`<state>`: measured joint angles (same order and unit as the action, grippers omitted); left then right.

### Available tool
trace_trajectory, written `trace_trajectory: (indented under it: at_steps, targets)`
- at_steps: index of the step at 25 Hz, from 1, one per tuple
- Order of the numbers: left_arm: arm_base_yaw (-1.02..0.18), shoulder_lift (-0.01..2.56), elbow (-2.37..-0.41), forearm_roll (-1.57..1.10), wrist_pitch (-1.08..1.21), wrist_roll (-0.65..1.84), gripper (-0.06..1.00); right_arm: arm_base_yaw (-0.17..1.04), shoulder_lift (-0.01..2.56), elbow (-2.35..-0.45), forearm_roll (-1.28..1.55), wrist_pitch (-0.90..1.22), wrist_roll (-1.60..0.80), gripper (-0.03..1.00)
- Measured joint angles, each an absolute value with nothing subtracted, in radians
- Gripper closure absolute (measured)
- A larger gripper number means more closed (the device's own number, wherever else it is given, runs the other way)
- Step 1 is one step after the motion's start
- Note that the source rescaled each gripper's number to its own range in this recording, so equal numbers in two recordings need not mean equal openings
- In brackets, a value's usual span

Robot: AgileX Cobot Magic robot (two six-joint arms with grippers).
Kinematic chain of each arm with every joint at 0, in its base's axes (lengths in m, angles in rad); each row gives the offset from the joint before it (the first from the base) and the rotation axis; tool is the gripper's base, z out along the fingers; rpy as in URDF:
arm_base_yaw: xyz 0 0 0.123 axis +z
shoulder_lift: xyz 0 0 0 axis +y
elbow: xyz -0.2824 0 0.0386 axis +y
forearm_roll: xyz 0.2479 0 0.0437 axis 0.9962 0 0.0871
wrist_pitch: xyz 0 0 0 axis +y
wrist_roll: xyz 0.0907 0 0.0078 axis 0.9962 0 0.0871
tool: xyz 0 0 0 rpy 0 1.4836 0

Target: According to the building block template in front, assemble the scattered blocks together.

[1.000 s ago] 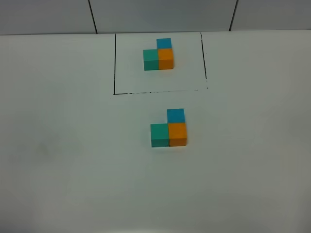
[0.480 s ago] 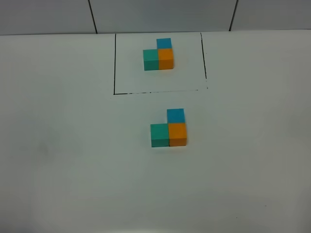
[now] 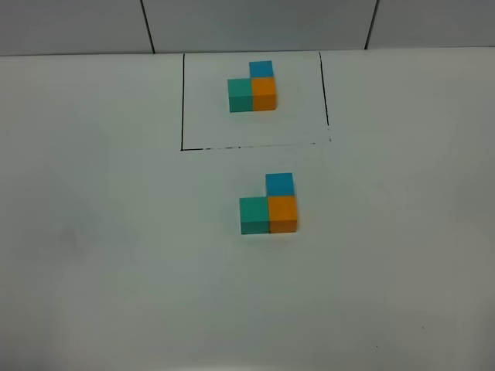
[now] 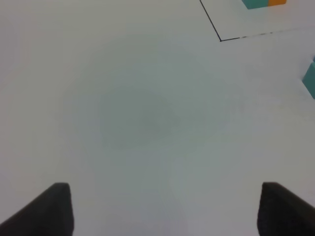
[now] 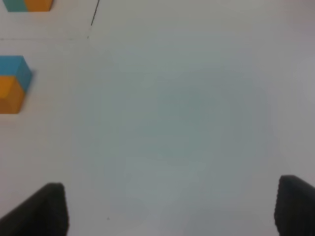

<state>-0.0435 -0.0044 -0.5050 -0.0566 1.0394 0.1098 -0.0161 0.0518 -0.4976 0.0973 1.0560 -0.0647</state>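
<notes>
blocks joined, both arms clear

while neither arm shows from the high camera, the scattered blocks (image 3: 269,205) sit mid-table as a touching l: teal left of orange, blue behind orange, matching the building block template (image 3: 253,87) inside its black outline (image 3: 182,100) beyond.

left wrist: left gripper (image 4: 165,209) spread wide over bare table (image 4: 138,118), holding nothing, teal block edge well off.

right wrist: right gripper (image 5: 172,209) wide too, empty, blue and orange cubes far aside.

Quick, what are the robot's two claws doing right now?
Left gripper: open, jaws wide apart, holding nothing.
Right gripper: open, jaws wide apart, holding nothing.
</notes>
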Motion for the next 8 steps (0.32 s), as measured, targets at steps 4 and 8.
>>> trace_trajectory:
  at_steps: [4,8]
  targets:
    - [-0.043,-0.004,-0.505,-0.057,1.039,0.11,0.23,-0.016,0.052,-0.498,0.097,1.056,-0.065,0.24]
    - [-0.043,-0.004,-0.505,-0.057,1.039,0.11,0.23,-0.016,0.052,-0.498,0.097,1.056,-0.065,0.24]
